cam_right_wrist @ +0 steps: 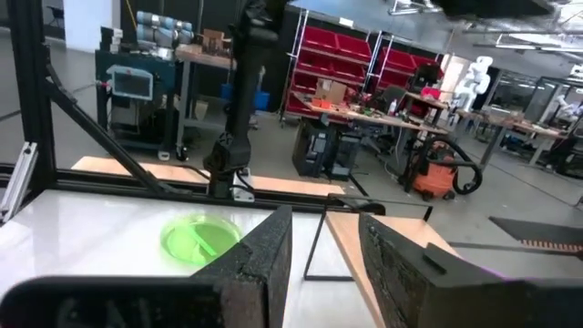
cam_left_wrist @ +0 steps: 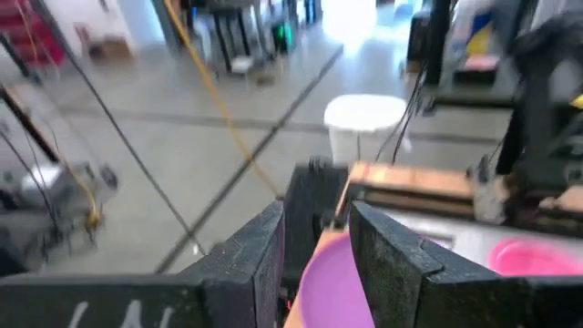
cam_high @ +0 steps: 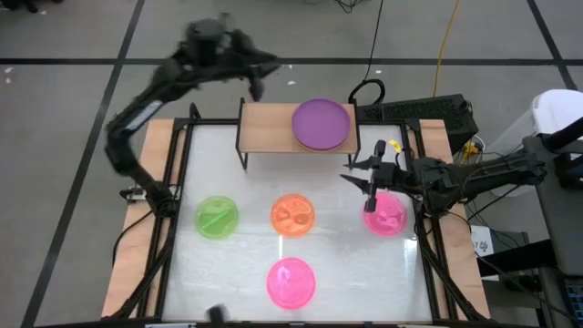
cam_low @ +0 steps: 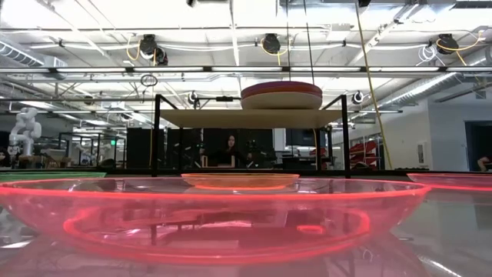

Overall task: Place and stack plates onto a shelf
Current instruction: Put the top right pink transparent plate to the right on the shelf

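The light-wood shelf (cam_high: 269, 128) (cam_low: 231, 117) stands at the table's far edge. It carries a stack of large plates with the purple one (cam_high: 322, 123) (cam_low: 281, 86) on top. Green (cam_high: 217, 218), orange (cam_high: 293, 214) and two pink plates (cam_high: 384, 214) (cam_high: 291, 281) lie flat on the white tabletop. My left gripper (cam_high: 256, 84) (cam_left_wrist: 314, 251) is open and raised just beyond the shelf's far left part, touching nothing. My right gripper (cam_high: 360, 187) (cam_right_wrist: 323, 251) is open and hovers over the right pink plate's far left rim, pointing toward the left.
A black metal frame (cam_high: 182, 182) borders the tabletop on the left and right. Cables and a keyboard (cam_high: 414, 111) lie beyond the shelf's right end. The near pink plate (cam_low: 215, 215) fills the low view's foreground, with the orange plate (cam_low: 240, 181) behind it.
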Action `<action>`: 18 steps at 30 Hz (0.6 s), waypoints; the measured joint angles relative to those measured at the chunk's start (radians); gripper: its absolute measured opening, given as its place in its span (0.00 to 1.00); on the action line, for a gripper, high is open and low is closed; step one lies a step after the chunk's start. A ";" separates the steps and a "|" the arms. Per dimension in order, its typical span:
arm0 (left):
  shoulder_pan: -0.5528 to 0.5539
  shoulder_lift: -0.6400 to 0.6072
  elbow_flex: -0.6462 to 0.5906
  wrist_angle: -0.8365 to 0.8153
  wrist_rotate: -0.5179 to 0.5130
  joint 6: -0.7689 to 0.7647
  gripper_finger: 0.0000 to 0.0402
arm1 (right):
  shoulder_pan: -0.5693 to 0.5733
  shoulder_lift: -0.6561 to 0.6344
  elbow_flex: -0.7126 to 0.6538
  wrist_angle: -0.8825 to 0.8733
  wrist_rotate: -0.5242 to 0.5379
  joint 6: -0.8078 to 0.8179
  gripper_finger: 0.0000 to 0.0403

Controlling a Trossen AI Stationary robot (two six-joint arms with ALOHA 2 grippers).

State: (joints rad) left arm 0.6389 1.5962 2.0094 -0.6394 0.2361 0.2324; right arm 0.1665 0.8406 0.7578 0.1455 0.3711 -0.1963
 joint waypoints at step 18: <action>-0.164 -0.726 -0.962 0.533 0.028 -0.133 0.33 | 0.006 0.179 0.259 -0.699 0.100 0.200 0.28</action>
State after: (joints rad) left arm 0.4746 0.8702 1.0472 -0.1061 0.2643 0.0991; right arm 0.1722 1.0195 1.0170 -0.5536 0.4707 0.0036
